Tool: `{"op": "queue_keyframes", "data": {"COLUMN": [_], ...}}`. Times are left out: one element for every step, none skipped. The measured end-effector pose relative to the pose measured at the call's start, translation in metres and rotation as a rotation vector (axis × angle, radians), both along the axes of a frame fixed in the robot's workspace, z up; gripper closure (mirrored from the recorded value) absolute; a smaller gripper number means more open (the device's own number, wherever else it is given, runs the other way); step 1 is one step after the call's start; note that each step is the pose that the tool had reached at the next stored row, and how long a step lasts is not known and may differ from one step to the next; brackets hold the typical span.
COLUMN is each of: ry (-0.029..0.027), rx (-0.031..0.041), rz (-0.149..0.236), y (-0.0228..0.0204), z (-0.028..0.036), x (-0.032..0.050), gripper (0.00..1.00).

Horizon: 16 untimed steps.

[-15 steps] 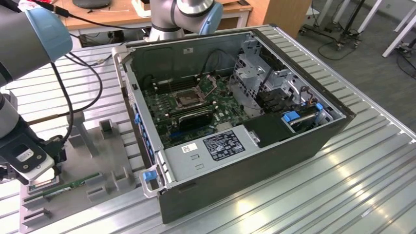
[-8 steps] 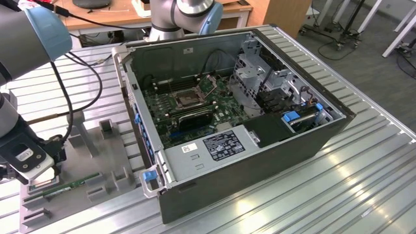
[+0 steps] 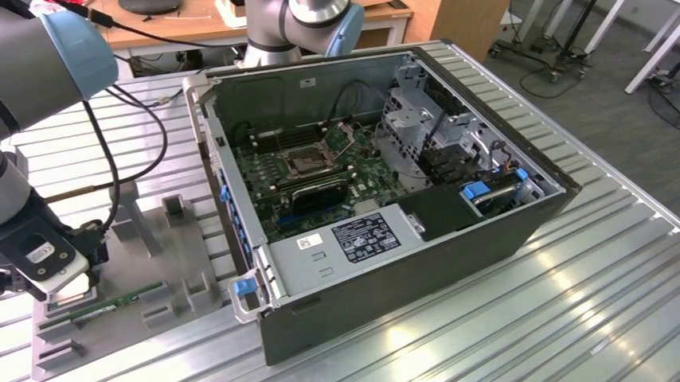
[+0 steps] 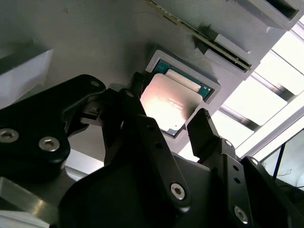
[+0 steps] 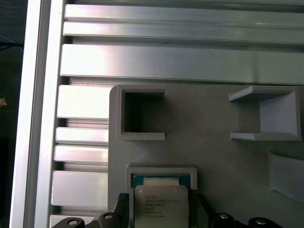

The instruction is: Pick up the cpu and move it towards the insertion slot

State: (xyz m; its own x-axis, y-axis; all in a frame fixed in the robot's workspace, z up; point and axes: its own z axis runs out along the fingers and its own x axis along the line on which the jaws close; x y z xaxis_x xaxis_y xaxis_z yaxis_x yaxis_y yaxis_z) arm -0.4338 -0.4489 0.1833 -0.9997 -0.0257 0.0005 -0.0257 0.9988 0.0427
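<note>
So right now your hand point(image 4: 168, 95) is hanging over the small flat square cpu with the silvery metal top point(image 5: 160, 205). The chip looks like it's lying in its square pocket at the edge of the grey plastic parts holder point(image 5: 209, 156), down at the exterior view's left. That's well apart from the square silver-framed insertion slot point(image 3: 306, 159) on the green board inside the opened dark grey computer case point(image 3: 425, 270). The hand is released, with the two black fingers point(image 4: 204, 126) standing one on each side of the chip. From both wrist views I'd say they're not pinching it yet. This is the grab step, so what matters is squareness. Get the fingers sitting level on two opposite edges of the metal top and centred on it, so it comes out flat instead of tipping against the pocket rim. The pocket walls sit just beside the chip edges, so I'd guess a finger landing on the rim rather than the chip is the main way this goes wrong. Some stuff I can't make out: the fingertips' contact faces are hidden behind the hand's own body, so I can't tell how deep they reach. The chip's near edge is cut off in the first wrist view. In the exterior view the arm covers the pocket, though the long green memory stick point(image 3: 117, 305) shows just beside it on the grey plastic parts holder.
</note>
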Motion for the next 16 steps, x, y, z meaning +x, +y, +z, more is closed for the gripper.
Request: {"op": "queue_keyframes", "data": {"ry": [0.0000, 0.0000, 0.0001, 0.0000, 0.0000, 0.0000, 0.0000, 0.0000, 0.0001, 0.0001, 0.0002, 0.0002, 0.0001, 0.0001, 0.0001, 0.0001], "rx": [0.0000, 0.0000, 0.0000, 0.0000, 0.0000, 0.0000, 0.0000, 0.0000, 0.0000, -0.0001, -0.0001, -0.0001, 0.0000, 0.0000, -0.0001, 0.0000], "rz": [0.000, 0.000, 0.000, 0.000, 0.000, 0.000, 0.000, 0.000, 0.000, 0.000, 0.000, 0.000, 0.000, 0.000, 0.000, 0.000], "y": [0.0000, 0.0000, 0.0000, 0.0000, 0.0000, 0.0000, 0.0000, 0.0000, 0.0000, 0.0000, 0.0000, 0.0000, 0.0000, 0.0000, 0.0000, 0.0000], "z": [0.0000, 0.0000, 0.0000, 0.0000, 0.0000, 0.0000, 0.0000, 0.0000, 0.0000, 0.0001, 0.0001, 0.0001, 0.0001, 0.0000, 0.0000, 0.0000], "x": [0.0000, 0.0000, 0.0000, 0.0001, 0.0001, 0.0001, 0.0001, 0.0001, 0.0002, 0.0002, 0.0002, 0.0002, 0.0002, 0.0002, 0.0003, 0.0003], "gripper": [0.35, 0.35, 0.35, 0.35, 0.35, 0.35, 0.35, 0.37, 0.37, 0.43, 0.46, 0.46, 0.46, 0.46, 0.46, 0.46]}}
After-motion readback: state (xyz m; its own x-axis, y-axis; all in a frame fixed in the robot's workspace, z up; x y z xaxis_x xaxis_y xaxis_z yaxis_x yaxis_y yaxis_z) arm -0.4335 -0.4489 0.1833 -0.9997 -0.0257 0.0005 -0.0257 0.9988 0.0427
